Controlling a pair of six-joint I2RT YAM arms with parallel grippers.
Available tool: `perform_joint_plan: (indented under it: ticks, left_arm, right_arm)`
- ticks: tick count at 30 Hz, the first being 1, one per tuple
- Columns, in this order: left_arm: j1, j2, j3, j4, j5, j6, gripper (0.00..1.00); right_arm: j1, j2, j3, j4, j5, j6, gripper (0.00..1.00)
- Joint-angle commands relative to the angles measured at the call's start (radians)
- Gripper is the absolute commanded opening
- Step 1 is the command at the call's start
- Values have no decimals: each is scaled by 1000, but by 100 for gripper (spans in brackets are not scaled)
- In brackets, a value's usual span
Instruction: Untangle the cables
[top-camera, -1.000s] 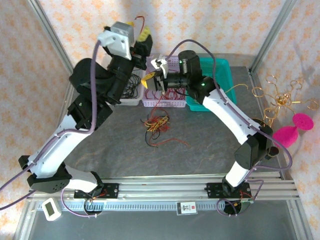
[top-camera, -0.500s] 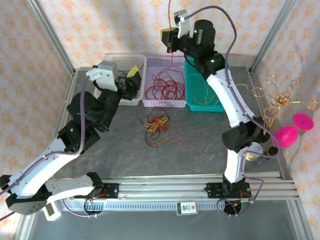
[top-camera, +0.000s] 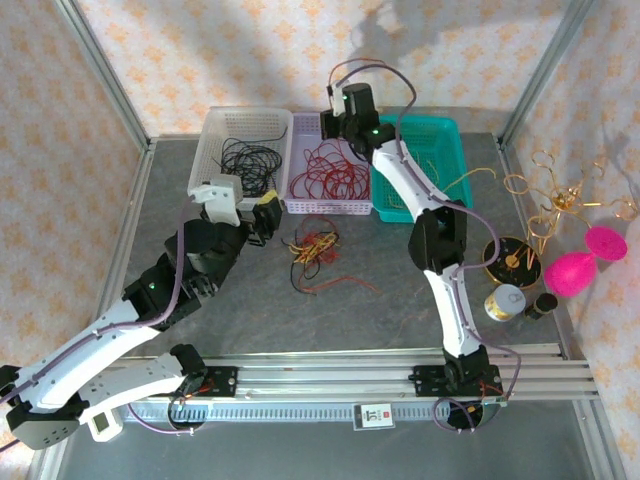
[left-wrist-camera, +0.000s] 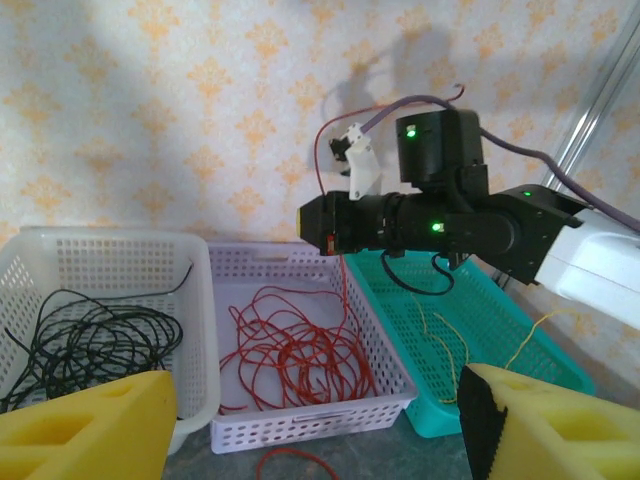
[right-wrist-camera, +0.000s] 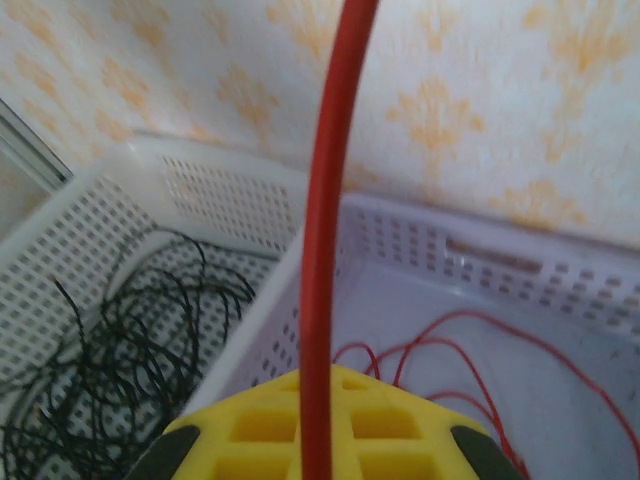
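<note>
Overhead, the right claw (top-camera: 328, 122) is a dark shape above the far edge of the surface, and its fingers are hard to make out. Its own wrist camera catches both yellow pads (right-wrist-camera: 260, 430), cut off by the bottom of the frame; a red cable (right-wrist-camera: 328, 220) runs straight up past them and off the top. The right claw is closed on that red cable.

From the left wrist, the strand hangs from the claw down into the lilac basket (left-wrist-camera: 310, 420); its lower end is lost among the red cables (left-wrist-camera: 300, 355) heaped there. The left claw (left-wrist-camera: 318, 400) is open and holds nothing; its yellow fingers (left-wrist-camera: 90, 430) are cropped at the bottom corners.

Three baskets line the far edge. The white basket (left-wrist-camera: 100, 265), nearest the far left corner, holds black cables (left-wrist-camera: 90, 340); the lilac basket stands in the middle; the teal basket (left-wrist-camera: 500, 320), to its right, holds a few thin yellow cables (left-wrist-camera: 440, 335).

The tangled cables (top-camera: 312, 250), red, yellow and black, lie mid-surface, just in front of the lilac basket and beside the left claw; single strands cannot be traced.
</note>
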Motion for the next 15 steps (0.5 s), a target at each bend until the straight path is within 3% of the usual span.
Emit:
perform_joint_plan:
  ticks: [1, 5, 15]
  left_arm:
    - [-3, -5, -15, 0, 7, -38, 73]
    - [-2, 27, -22, 13, 27, -39, 73]
    - [-2, 67, -30, 38, 53, -30, 73]
  right_arm:
    - [-4, -19, -41, -10, 10, 42, 0]
    - [9, -3, -100, 9, -4, 57, 0]
    - [42, 132, -59, -45, -10, 124, 0]
